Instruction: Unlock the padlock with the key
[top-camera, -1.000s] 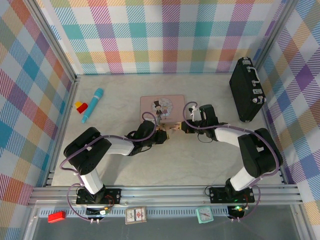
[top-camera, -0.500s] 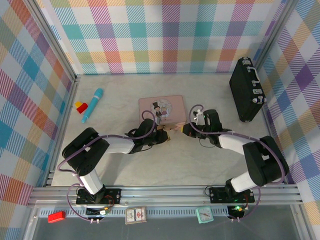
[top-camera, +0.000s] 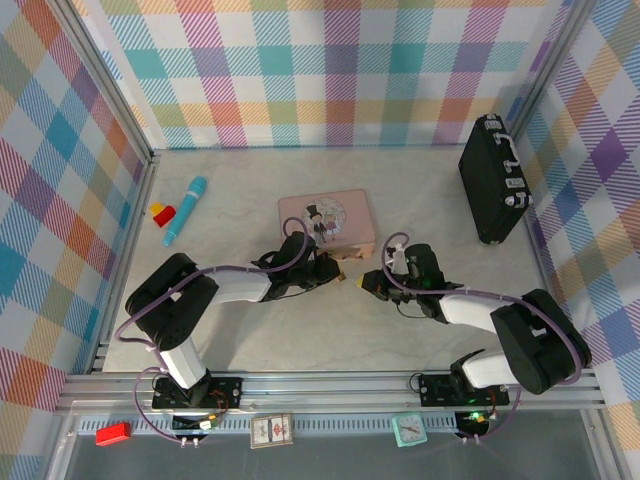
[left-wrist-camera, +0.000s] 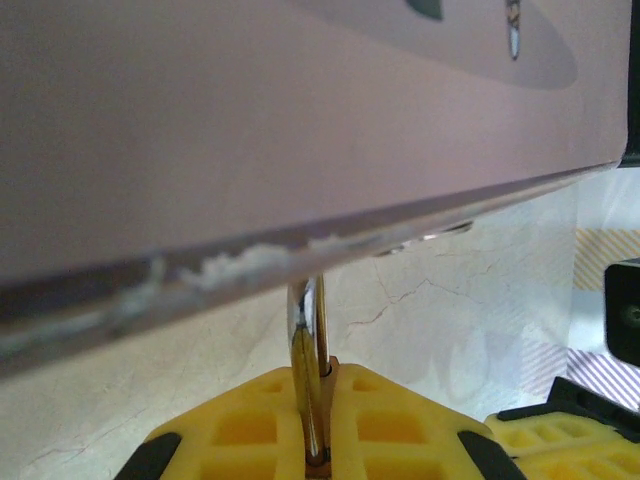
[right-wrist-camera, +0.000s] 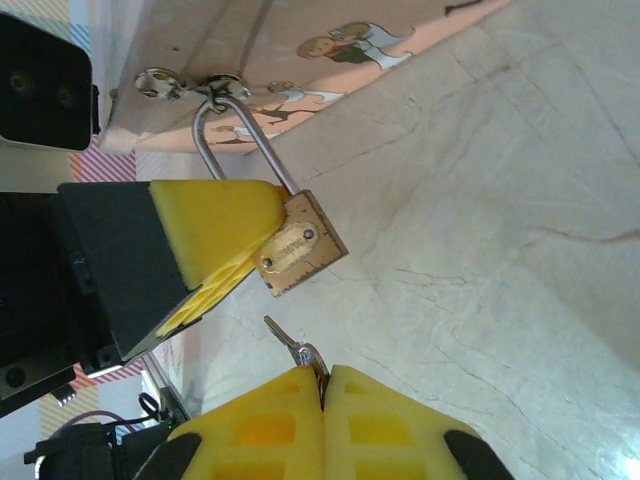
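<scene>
Scene: a pale marble-patterned worktop (top-camera: 300, 335), walled by pastel checked panels, was seen from above with two dark robot arms reaching to its middle.

Padlock: a small brass-gold padlock (right-wrist-camera: 300, 247) hung at the middle of the worktop. Its thin silvery U-shaped shackle (right-wrist-camera: 238, 135) was looped through the metal hasp on the near edge of a pink illustrated tin box (top-camera: 325, 212), and its body tilted away from the tin.

Left gripper (left-wrist-camera: 318, 440): its yellow-padded jaws were closed narrowly on the shackle, just beneath the tin's edge. From the right wrist, one yellow pad lay against the padlock's body.

Key: a tiny silvery-grey metal key (right-wrist-camera: 293, 345) was just beside the padlock's lower end, its tip pointing towards it but not touching.

Right gripper (right-wrist-camera: 325, 385): its jaws were pressed together, pinching the key's head.

Writing: a small plate on the padlock's face bore marks too small to read. The tin showed cartoon figures.

Elsewhere: a black hard case (top-camera: 493, 180) stood at the far right. A blue marker pen (top-camera: 185, 210) lay just beside a red-and-yellow block (top-camera: 162, 212) at the far left.
</scene>
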